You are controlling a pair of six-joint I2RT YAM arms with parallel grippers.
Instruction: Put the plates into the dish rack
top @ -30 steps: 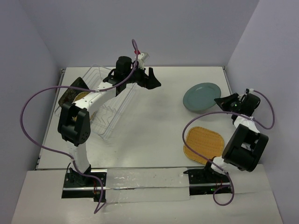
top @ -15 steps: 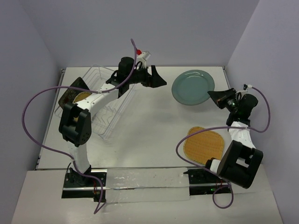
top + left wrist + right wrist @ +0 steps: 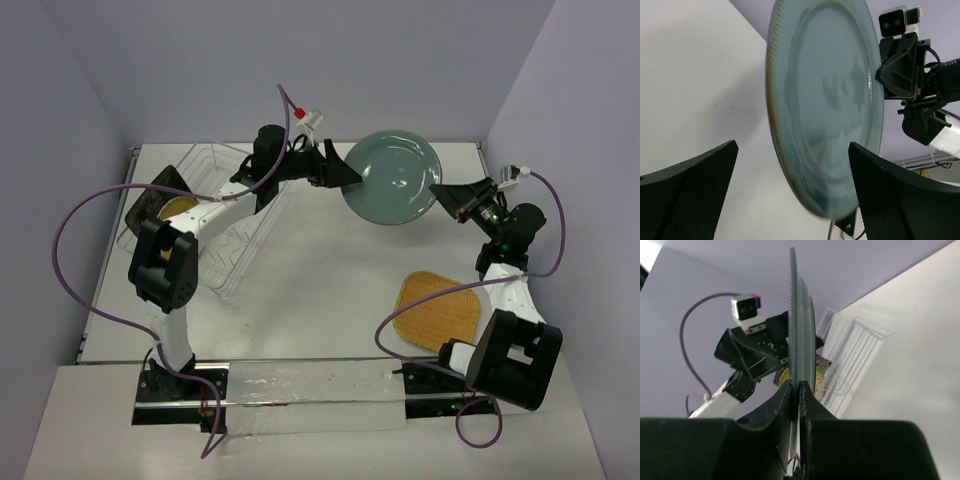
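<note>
teal plate (image 3: 392, 177) rises to your wide-open left gripper (image 3: 338, 167); right gripper (image 3: 442, 193) pinches rim; early release drops it.

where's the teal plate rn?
Top view, far centre-right: teal-grey plate in the air, right gripper pinching its rim, open left gripper at the opposite edge.

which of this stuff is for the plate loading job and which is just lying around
For the job: teal plate, orange woven plate, black plate, yellow woven plate, dish rack.
Just there: purple cables, clear sheet by the arm bases.
</note>
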